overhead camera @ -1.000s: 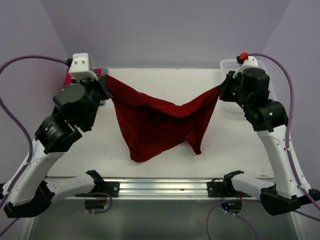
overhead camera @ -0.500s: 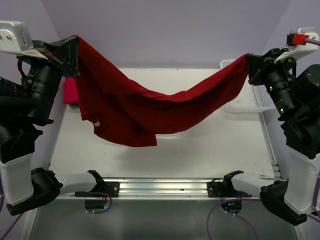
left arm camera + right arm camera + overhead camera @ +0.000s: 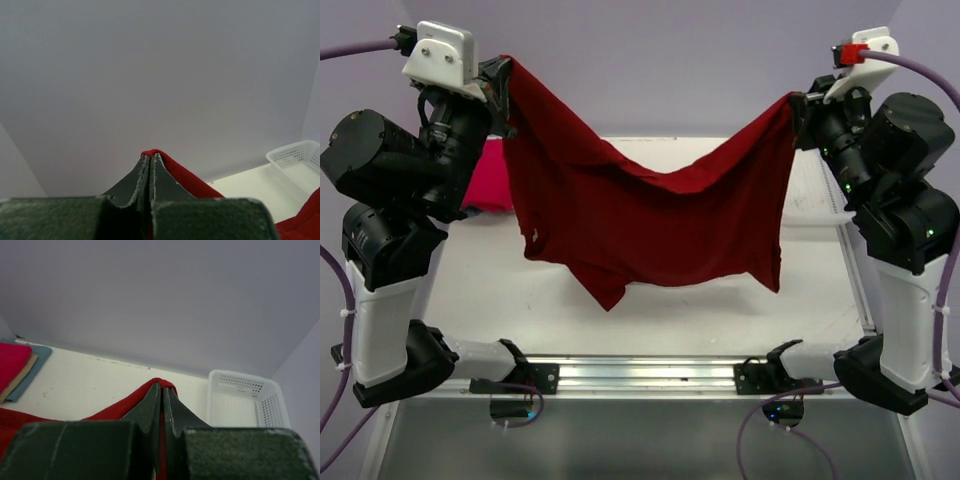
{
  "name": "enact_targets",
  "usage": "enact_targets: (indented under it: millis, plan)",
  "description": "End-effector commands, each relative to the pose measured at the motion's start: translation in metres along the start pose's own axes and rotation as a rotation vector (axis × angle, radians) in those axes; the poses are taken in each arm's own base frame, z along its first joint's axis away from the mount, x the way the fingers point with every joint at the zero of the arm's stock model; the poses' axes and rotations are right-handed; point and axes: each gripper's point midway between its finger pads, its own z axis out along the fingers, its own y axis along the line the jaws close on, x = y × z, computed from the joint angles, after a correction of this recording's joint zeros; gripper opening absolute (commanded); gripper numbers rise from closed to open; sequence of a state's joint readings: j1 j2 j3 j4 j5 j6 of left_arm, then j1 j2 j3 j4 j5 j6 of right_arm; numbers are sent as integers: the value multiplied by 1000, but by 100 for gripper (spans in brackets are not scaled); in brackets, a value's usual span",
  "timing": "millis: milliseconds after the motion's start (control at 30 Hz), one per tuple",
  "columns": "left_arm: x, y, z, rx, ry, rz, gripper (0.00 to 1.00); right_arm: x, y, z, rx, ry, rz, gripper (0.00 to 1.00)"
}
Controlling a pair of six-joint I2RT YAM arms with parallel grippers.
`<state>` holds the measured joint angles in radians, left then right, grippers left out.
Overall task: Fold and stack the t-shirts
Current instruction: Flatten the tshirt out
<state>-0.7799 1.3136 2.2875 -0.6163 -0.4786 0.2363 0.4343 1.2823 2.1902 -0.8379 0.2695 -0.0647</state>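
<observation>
A dark crimson t-shirt (image 3: 640, 215) hangs in the air between both arms, sagging in the middle with its lower edge above the table. My left gripper (image 3: 506, 88) is shut on its upper left corner, which shows as red cloth (image 3: 170, 167) at the fingertips in the left wrist view. My right gripper (image 3: 798, 108) is shut on the upper right corner, seen as cloth (image 3: 135, 401) in the right wrist view. A pinkish-red t-shirt (image 3: 490, 180) lies folded at the table's far left; it also shows in the right wrist view (image 3: 11, 362) on top of a blue-grey one (image 3: 36, 360).
A white mesh basket (image 3: 245, 400) stands at the table's far right corner, partly hidden behind my right arm in the top view (image 3: 812, 190). The white table (image 3: 670, 310) has a metal rail along its near edge. Purple walls enclose the back and sides.
Both grippers have lifted the crimson t-shirt from low over the table to high in the air. Over the last half second they came a little inward and the shirt hangs fuller.
</observation>
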Motion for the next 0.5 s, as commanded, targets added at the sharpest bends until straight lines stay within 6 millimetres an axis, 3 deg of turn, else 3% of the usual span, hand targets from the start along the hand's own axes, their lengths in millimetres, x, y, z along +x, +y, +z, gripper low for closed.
enact_targets:
  millis: [0,33,67,100,133,267,333,367,400,467]
  plan:
    - [-2,13,4,-76,-19,113,0,-20,-11,-4,58,-73,-56,0]
    - [-9,19,8,-121,-43,174,0,-21,-12,-2,68,-78,-67,0]
    - [-4,4,16,-116,-34,216,0,-21,-15,-2,88,-78,-70,0]
    - [-4,9,17,-179,-20,246,0,-21,-15,2,100,-78,-75,0]
    - [-19,8,19,-205,-67,274,0,-20,-16,4,109,-75,-78,0]
    - [-30,-14,38,-177,-117,266,0,-13,-16,18,132,-53,-87,0]
    - [-16,-26,51,-143,-103,251,0,-8,-18,24,160,-39,-99,0]
    - [-2,-12,60,-163,-82,245,0,-8,-20,25,171,-38,-101,0]
    - [10,-16,69,-87,-78,241,0,-6,-22,27,184,-31,-104,0]
    - [38,10,82,-122,-36,176,0,-3,-21,29,188,-26,-107,0]
